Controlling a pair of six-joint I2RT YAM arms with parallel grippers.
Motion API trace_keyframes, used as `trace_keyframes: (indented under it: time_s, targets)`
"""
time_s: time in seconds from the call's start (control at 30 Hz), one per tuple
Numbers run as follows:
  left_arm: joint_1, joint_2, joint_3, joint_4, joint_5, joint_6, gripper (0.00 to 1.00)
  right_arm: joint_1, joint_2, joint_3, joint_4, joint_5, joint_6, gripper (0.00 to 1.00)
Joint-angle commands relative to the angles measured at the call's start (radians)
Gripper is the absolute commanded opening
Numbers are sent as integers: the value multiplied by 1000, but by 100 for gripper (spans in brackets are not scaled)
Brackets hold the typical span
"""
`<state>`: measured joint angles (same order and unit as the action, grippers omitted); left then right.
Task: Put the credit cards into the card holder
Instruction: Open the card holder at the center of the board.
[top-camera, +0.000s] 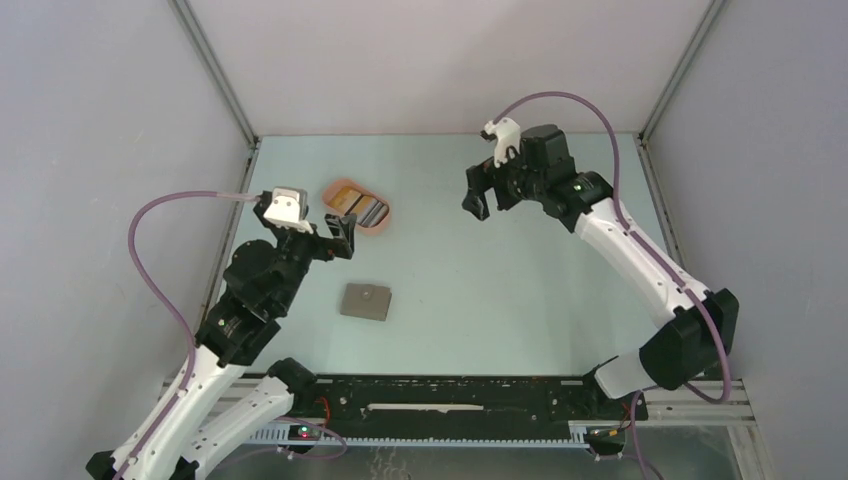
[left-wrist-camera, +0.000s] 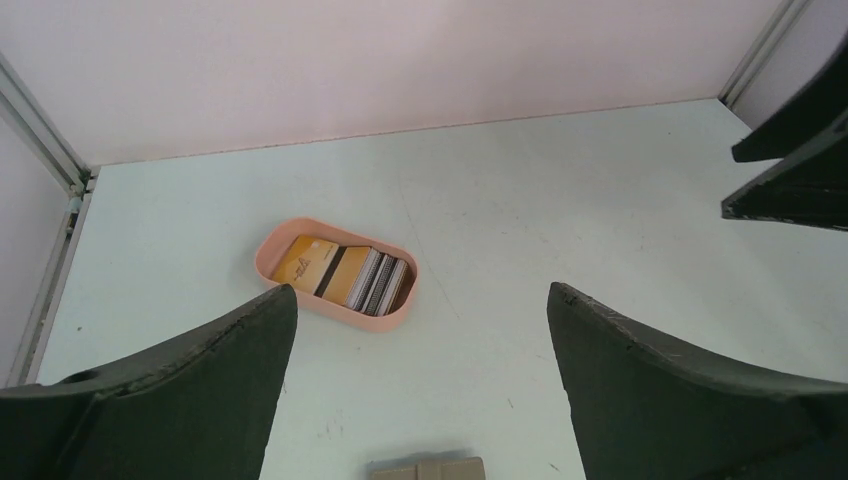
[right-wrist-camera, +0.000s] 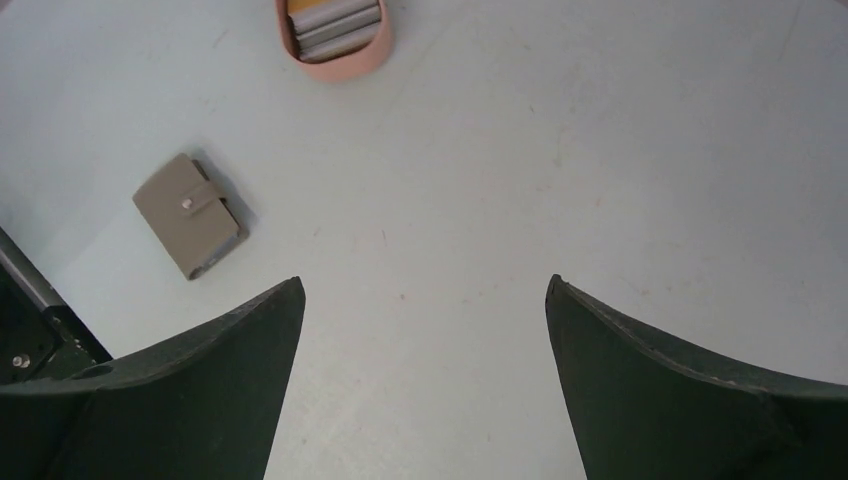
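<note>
Thin credit cards (left-wrist-camera: 345, 275), one yellow-orange, others dark with silvery stripes, lie overlapped inside the smooth peach oval tray (left-wrist-camera: 268, 262); the card holder (right-wrist-camera: 190, 213), a flat grey square snapped shut, rests on the matte pale surface (top-camera: 480, 290) near the tray; left gripper (top-camera: 340, 235) beside the tray and right gripper (right-wrist-camera: 422, 285) well apart from it both gape empty.

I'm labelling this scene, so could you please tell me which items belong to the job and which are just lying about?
Part of the job:
credit cards
card holder, closed

Just lying about:
peach tray, holding the cards
</note>
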<state>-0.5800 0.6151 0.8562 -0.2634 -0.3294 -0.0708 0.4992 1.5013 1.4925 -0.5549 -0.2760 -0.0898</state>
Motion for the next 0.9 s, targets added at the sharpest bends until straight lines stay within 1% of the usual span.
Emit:
trace_keyframes:
  time_s: [0.0, 0.03, 0.1, 0.17, 0.23, 0.3, 0.37, 0.4, 0.47, 0.53, 0.63, 0.73, 0.87]
  targets:
    - [5, 11, -30, 34, 5, 8, 100, -28, -130, -100, 108, -2, -24, 100]
    - [6, 17, -31, 36, 8, 8, 100, -40, -156, -123, 115, -24, -28, 100]
    - [6, 27, -32, 35, 18, 8, 100, -79, -203, -177, 135, -117, -25, 100]
    - [7, 46, -30, 35, 34, 7, 100, -116, -242, -235, 161, -269, -36, 100]
    - [8, 72, -32, 36, 60, -4, 100, -140, -283, -310, 209, -381, -48, 100]
    - [9, 104, -26, 33, 76, -61, 100, -148, -322, -400, 267, -466, -68, 100]
    - [16, 137, -22, 16, 128, -160, 100, -149, -355, -461, 299, -545, -109, 100]
    - [17, 149, -24, 7, 172, -218, 100, -149, -368, -476, 291, -571, -130, 100]
    - [17, 159, -43, -6, 217, -325, 100, -149, -378, -487, 277, -607, -136, 100]
    - [17, 141, -88, -2, 218, -416, 100, -149, -375, -488, 265, -628, -142, 100]
    - [17, 77, -209, 63, 163, -516, 100, -148, -357, -488, 260, -648, -136, 100]
    - [20, 19, -342, 117, 84, -571, 100, -148, -331, -487, 250, -676, -121, 100]
    - [53, -4, -464, 175, 10, -592, 94, -146, -294, -468, 212, -682, -128, 100]
